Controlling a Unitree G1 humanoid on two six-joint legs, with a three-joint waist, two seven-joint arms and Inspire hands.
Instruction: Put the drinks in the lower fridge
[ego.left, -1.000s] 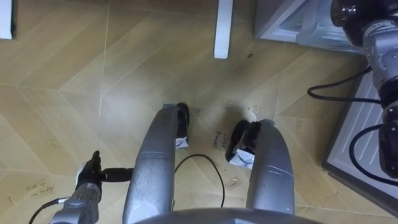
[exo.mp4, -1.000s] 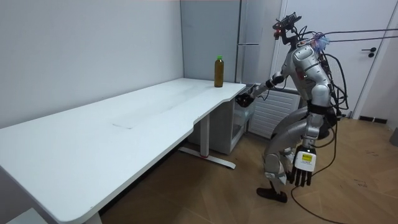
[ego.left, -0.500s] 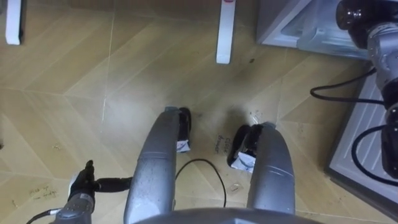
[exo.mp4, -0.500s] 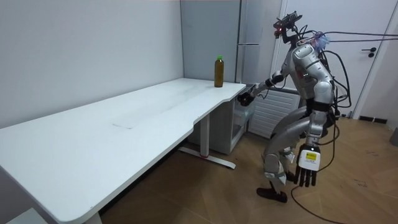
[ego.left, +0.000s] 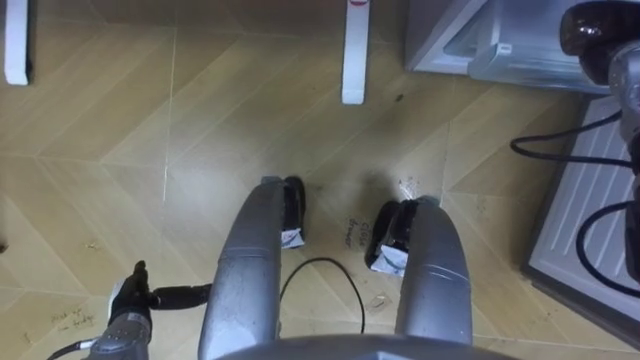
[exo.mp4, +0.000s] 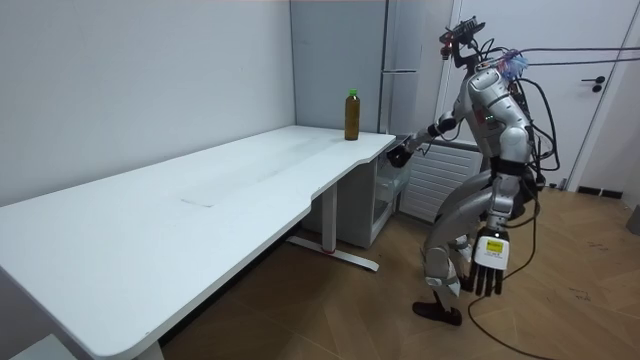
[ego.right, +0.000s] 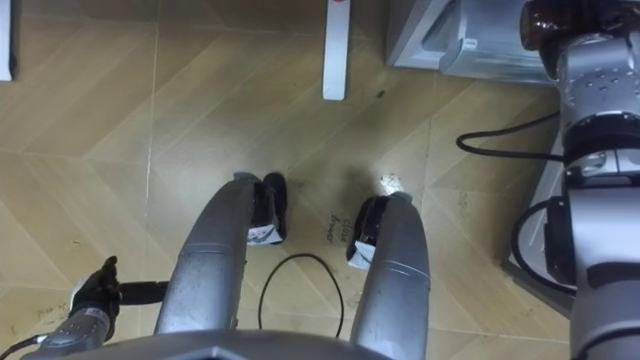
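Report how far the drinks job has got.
Done: the lower fridge stands open. In hand: the right hand reaches toward it; whether it holds a drink is unclear. The left hand hangs open. Left: the green-capped bottle on the white table needs putting in.

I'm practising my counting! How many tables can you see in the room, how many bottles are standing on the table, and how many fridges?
White table: 1
Green-capped bottle standing on it: 1
Grey fridge: 1
Total: 3
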